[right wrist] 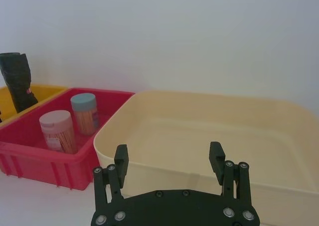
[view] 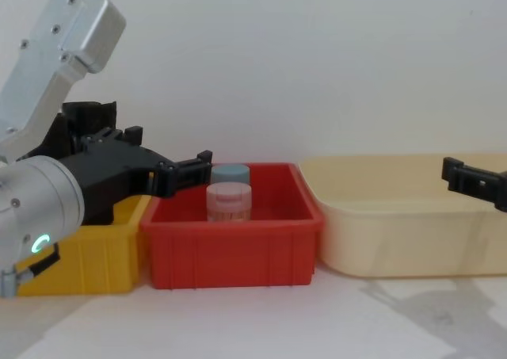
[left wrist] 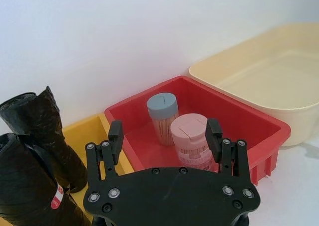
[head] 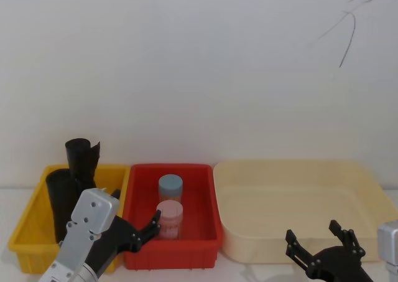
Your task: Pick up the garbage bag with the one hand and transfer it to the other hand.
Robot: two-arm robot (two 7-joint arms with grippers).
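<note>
The garbage bag (left wrist: 25, 196), a smooth black roll with a red-and-white sticker, stands in the yellow bin (head: 31, 232); in the head view the garbage bag (head: 59, 201) is at the bin's left. A taller rumpled black roll (head: 82, 160) stands just behind it. My left gripper (head: 135, 208), on the green-ringed arm (view: 40, 244), hovers open and empty over the edge between the yellow and red bins, right of the rolls and apart from them. In the left wrist view, the left gripper (left wrist: 164, 136) has nothing between its fingers. My right gripper (head: 312, 231) is open and empty in front of the cream tub.
The red bin (head: 202, 244) in the middle holds a blue-lidded jar (head: 170, 187) and a pink-lidded jar (head: 169, 218). A large empty cream tub (head: 367, 188) stands at the right. A white wall runs close behind the bins. Bare white table lies in front.
</note>
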